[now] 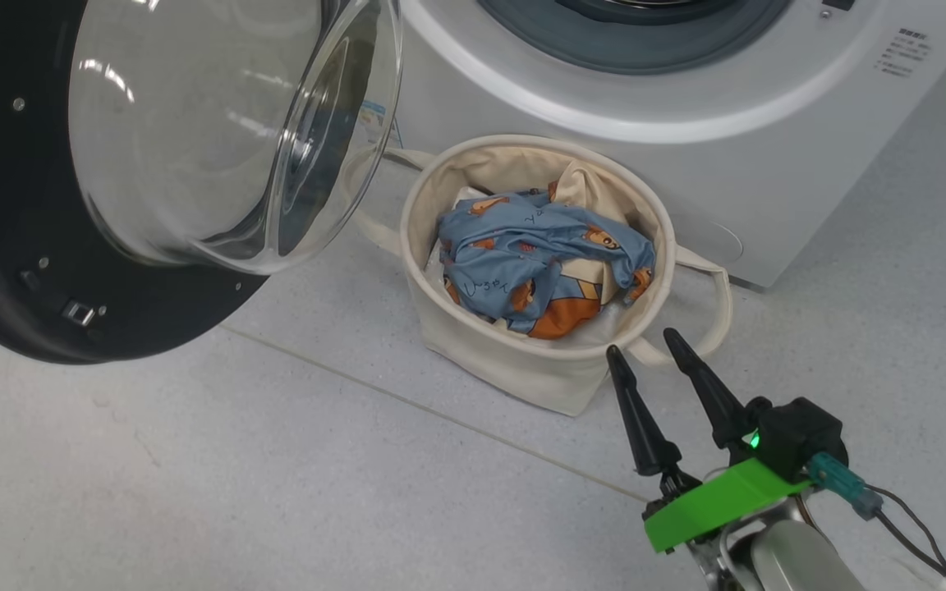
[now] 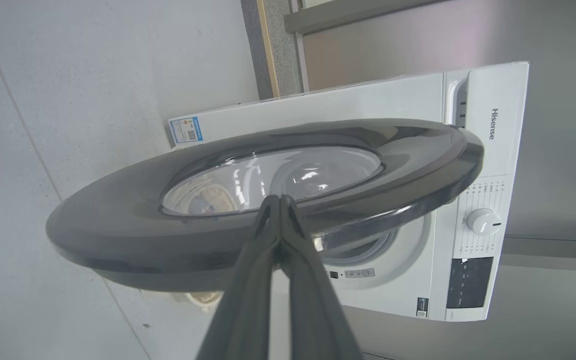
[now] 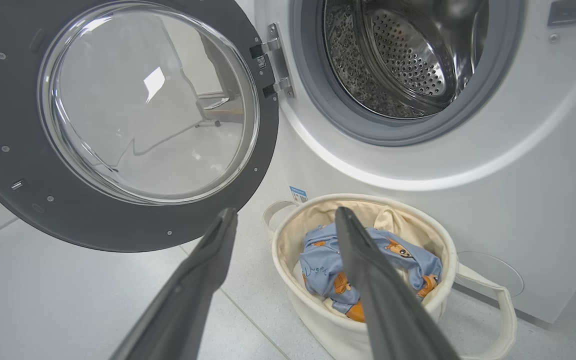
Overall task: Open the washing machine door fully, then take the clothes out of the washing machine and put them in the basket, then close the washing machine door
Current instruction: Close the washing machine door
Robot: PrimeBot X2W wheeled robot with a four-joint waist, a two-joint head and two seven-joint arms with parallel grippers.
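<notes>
Now the basket [image 1: 473,361], beside the washing machine [image 1: 686,148], holds the clothes [image 1: 539,254]. The right gripper [image 1: 640,341] is spread wide, empty, near basket; left gripper [image 2: 279,200] pinched closed, maybe touching the open washing machine door [image 2: 118,240].

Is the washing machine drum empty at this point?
Empty as far as shown: the drum shows bare perforated steel, and the clothes lie in the basket. Its upper part is out of frame.

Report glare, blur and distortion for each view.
Head view: bright glints on the glass of the washing machine door. Left wrist view: wide-angle bending of the door rim, shut left gripper blurred near the lens. Right wrist view: reflections in the door glass, highlights on the drum, open right gripper blurred close up.
</notes>
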